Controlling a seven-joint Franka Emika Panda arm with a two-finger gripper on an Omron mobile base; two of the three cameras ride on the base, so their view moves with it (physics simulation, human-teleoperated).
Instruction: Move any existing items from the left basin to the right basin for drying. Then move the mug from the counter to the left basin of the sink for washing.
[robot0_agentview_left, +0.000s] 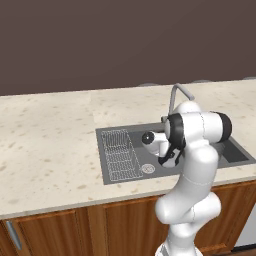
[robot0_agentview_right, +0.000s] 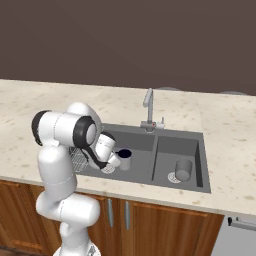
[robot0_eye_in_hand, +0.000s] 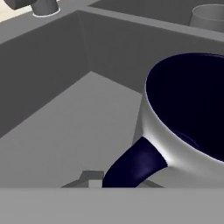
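Note:
The light grey mug with its dark navy inside stands upright low in the left basin of the sink. My gripper is shut on its handle, which runs down to the bottom edge of the hand view beside the mug's bowl. I cannot tell whether the mug touches the basin floor. The plain grey cup stands in the right basin, also visible as the cup's rim. In the left base view the arm hides the mug, and the hand hangs over the left basin.
A wire rack lies in the left part of the left basin, with the round drain beside it. The curved faucet rises behind the divider. Beige counter surrounds the sink.

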